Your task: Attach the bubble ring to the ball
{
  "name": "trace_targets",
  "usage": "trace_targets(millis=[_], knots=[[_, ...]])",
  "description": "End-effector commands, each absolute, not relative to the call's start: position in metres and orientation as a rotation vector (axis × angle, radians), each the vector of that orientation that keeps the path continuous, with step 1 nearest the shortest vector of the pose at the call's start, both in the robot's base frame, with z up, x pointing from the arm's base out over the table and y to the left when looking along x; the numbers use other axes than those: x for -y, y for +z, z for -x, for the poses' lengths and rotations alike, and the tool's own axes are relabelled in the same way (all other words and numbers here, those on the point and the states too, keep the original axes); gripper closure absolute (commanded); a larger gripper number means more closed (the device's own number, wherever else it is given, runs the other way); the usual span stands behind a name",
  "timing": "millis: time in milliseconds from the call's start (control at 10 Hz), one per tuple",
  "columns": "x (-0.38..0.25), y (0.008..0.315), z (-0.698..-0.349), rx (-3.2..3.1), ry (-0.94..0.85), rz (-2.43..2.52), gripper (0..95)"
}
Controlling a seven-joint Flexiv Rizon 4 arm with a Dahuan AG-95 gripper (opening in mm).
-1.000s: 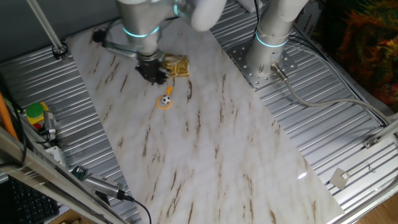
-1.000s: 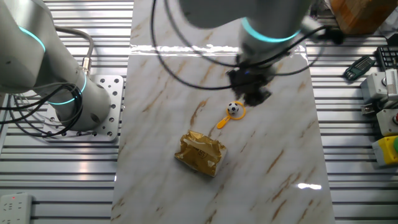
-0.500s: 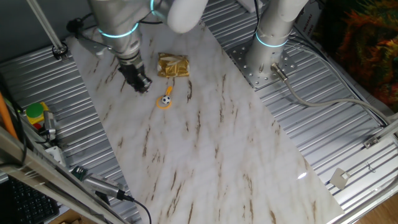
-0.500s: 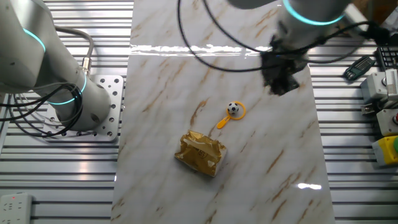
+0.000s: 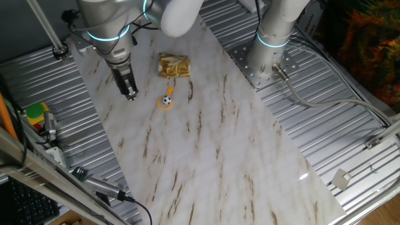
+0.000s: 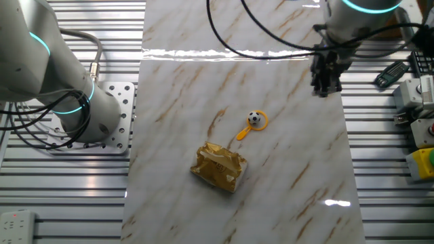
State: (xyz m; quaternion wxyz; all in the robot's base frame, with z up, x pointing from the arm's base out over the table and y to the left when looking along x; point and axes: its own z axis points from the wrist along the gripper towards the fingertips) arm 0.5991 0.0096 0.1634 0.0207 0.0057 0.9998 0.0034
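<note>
Bubble ring [image 5: 167, 100] [image 6: 254, 125] and ball [image 5: 167, 99] [image 6: 254, 119] lie together on the marble-patterned table [image 5: 206, 156] [image 6: 285, 176], away from the gripper [image 5: 130, 95] [image 6: 327, 89] and untouched by it.

By size, the table comes first: its pale, brown-veined slab stretches beneath the gripper and well past it. The arm's wrist, ringed with a cyan light, hangs above the gripper in both views.

A crumpled gold foil wrapper [image 5: 173, 65] [image 6: 219, 167] is next. In one fixed view it sits up and to the right of the gripper; in the other fixed view it lies down and far to the left, well apart, beyond the ring.

The gripper points downward near the table's edge, its dark fingers [image 5: 127, 80] [image 6: 323, 69] drawn close together with nothing between them. Whether they are fully clenched cannot be told.

The orange-yellow ring is smaller, near the gripper's right side in one fixed view and down-left of it in the other. Its short handle extends toward the wrapper without touching it.

Smallest is the white ball with black patches, sitting within the ring's hoop on the side away from the gripper.
</note>
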Motion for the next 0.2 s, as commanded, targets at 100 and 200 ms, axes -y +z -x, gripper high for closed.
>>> trace_targets(millis=[100, 200], knots=[[-0.0101, 0.1651, -0.6004, -3.105, 0.035, 0.066, 76.0], [-0.0101, 0.1651, -0.6004, -3.111, 0.037, 0.083, 76.0]])
